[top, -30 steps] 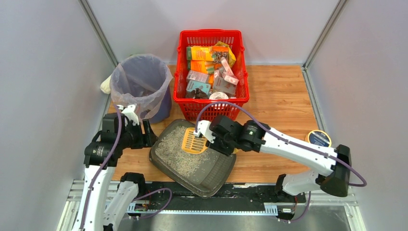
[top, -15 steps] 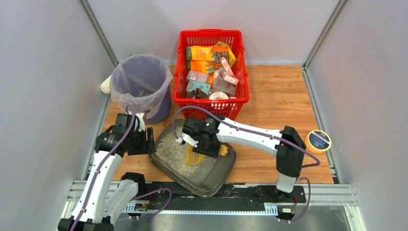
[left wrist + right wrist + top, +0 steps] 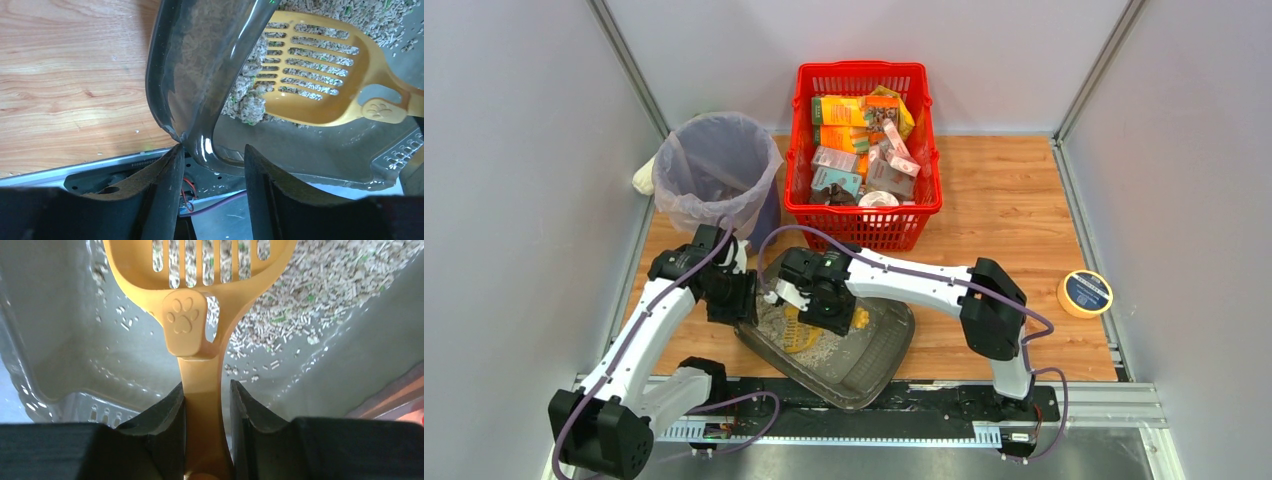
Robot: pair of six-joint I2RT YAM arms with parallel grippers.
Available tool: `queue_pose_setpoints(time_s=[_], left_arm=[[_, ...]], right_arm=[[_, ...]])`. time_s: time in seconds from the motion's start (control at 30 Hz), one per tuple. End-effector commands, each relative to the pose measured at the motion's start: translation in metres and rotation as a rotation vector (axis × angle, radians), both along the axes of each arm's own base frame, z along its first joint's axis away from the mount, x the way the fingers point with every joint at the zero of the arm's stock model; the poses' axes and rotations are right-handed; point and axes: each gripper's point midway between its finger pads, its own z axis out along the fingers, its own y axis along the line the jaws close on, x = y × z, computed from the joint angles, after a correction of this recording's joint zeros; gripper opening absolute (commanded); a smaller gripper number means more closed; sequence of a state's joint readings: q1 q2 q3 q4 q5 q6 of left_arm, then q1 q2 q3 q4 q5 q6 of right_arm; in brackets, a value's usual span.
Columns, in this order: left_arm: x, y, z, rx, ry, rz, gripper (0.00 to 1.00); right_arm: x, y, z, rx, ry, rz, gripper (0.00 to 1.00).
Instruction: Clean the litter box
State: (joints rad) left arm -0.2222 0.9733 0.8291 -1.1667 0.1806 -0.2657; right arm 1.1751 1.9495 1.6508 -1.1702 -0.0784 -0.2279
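Right tool [image 3: 207, 390] clamping scoop [image 3: 182, 315], left tool [image 3: 212, 150] parted astride litter box [image 3: 876, 352] rim, long axis diagonal, toward bin [image 3: 692, 200]

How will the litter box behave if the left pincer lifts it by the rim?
The litter box will probably flex, since its thin rim looks like bendy plastic. The glossy sheen suggests it may slip in the left pincer. The litter heaped at one end could shift and tilt it.
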Motion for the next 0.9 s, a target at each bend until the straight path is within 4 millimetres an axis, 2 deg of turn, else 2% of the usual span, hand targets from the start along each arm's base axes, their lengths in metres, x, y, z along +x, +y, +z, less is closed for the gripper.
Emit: queue_pose_setpoints(time_s=[0.0, 0.1, 0.13, 0.17, 0.23, 0.3, 0.33, 0.4, 0.5, 0.53, 0.6, 0.67, 0.7, 0.77, 0.87], left_arm=[[0.002, -0.004, 0.001, -0.015, -0.016, -0.030, 0.53], [0.002, -0.005, 0.000, -0.018, -0.007, -0.030, 0.40], [0.001, -0.005, -0.001, -0.020, -0.003, -0.032, 0.34], [0.002, -0.006, -0.001, -0.023, -0.001, -0.034, 0.33], [0.000, -0.007, -0.003, -0.025, 0.017, -0.042, 0.29], [0.001, -0.009, -0.003, -0.029, 0.019, -0.046, 0.28], [0.000, -0.009, -0.003, -0.028, 0.018, -0.050, 0.28], [0.000, -0.009, -0.003, -0.028, 0.016, -0.047, 0.28], [0.001, -0.009, -0.002, -0.030, 0.008, -0.041, 0.28], [0.002, -0.009, -0.003, -0.032, 0.007, -0.042, 0.28], [0.003, -0.010, -0.003, -0.037, 0.005, -0.037, 0.28], [0.005, -0.010, -0.002, -0.036, -0.006, -0.033, 0.28], [0.006, -0.010, -0.002, -0.033, -0.010, -0.027, 0.29], [0.011, -0.008, 0.001, -0.024, -0.040, -0.012, 0.31], [0.018, -0.004, 0.010, -0.010, -0.099, 0.014, 0.38]], right_arm=[[0.009, 0.056, 0.010, 0.223, -0.018, -0.044, 0.00], [0.008, 0.070, 0.010, 0.283, -0.003, -0.101, 0.00], [0.008, 0.069, 0.005, 0.282, 0.001, -0.117, 0.00], [0.009, 0.075, 0.005, 0.305, -0.002, -0.148, 0.00], [0.010, 0.074, -0.001, 0.311, -0.005, -0.175, 0.00], [0.010, 0.083, -0.001, 0.365, -0.002, -0.217, 0.00], [0.008, 0.078, -0.006, 0.367, 0.004, -0.233, 0.00], [0.013, 0.088, -0.003, 0.434, -0.018, -0.273, 0.00], [0.020, 0.086, -0.007, 0.483, -0.071, -0.313, 0.00], [0.022, 0.086, -0.002, 0.510, -0.085, -0.322, 0.00], [0.027, 0.084, -0.008, 0.546, -0.127, -0.339, 0.00], [0.030, 0.090, 0.002, 0.624, -0.151, -0.337, 0.00], [0.029, 0.085, -0.003, 0.624, -0.155, -0.339, 0.00], [0.034, 0.084, 0.005, 0.658, -0.195, -0.346, 0.00], [0.036, 0.073, 0.005, 0.638, -0.226, -0.327, 0.00]])
